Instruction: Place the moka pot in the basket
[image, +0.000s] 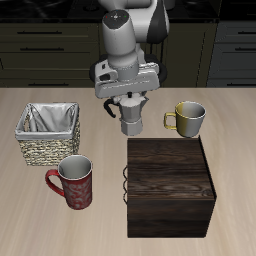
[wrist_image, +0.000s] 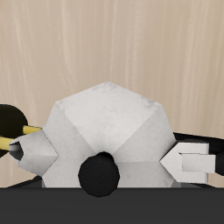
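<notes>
toward the back of the desk, just in front of the robot's base, the tool sits low over the moka pot, which stands upright on the wood. the wrist view looks straight down on the pot's faceted silver lid, with its black knob close to the camera and one finger on each side of the body. the fingers bracket the pot closely, but whether they are pressing on it or merely flanking it i cannot tell; the pot looks to be resting on the desk, not lifted. coming from above with the fingers across the narrow body seems meant to keep the pot upright for a lift.

the basket stands well apart from the pot, its cloth lining open upward and nothing inside, so the pot could be lowered in from above. a red patterned mug stands nearer the front edge beside the basket, a yellow-rimmed mug is near the pot on its other side, and a dark wooden box lies in front of the pot.

the surface is pale wood grain; dark cabinets line the room behind.
</notes>
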